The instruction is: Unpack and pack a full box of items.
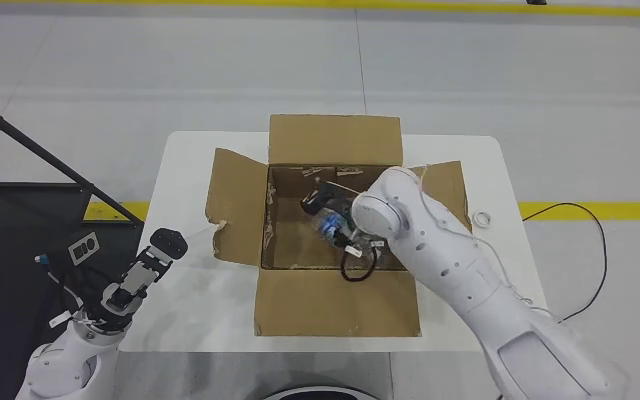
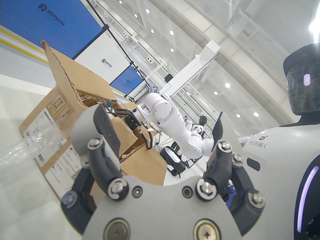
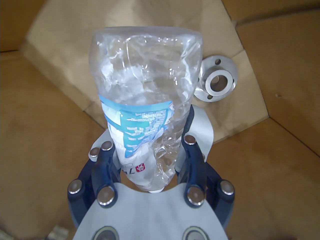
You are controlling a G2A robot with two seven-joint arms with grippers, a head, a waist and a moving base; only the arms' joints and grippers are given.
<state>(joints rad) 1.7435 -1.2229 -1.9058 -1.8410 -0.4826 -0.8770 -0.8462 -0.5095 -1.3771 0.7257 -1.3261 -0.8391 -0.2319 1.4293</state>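
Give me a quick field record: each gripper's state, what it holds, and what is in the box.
Right gripper: shut on a crumpled clear plastic bottle, down inside the cardboard box
Bottle grip: held by its narrow end, wide end toward the box floor
Box state: flaps open, standing on the white table
Also in box: metal flange lying on the floor, beyond the bottle
Left gripper: open, empty, over the table beside the box's left flap
On table: small ring to the right of the box
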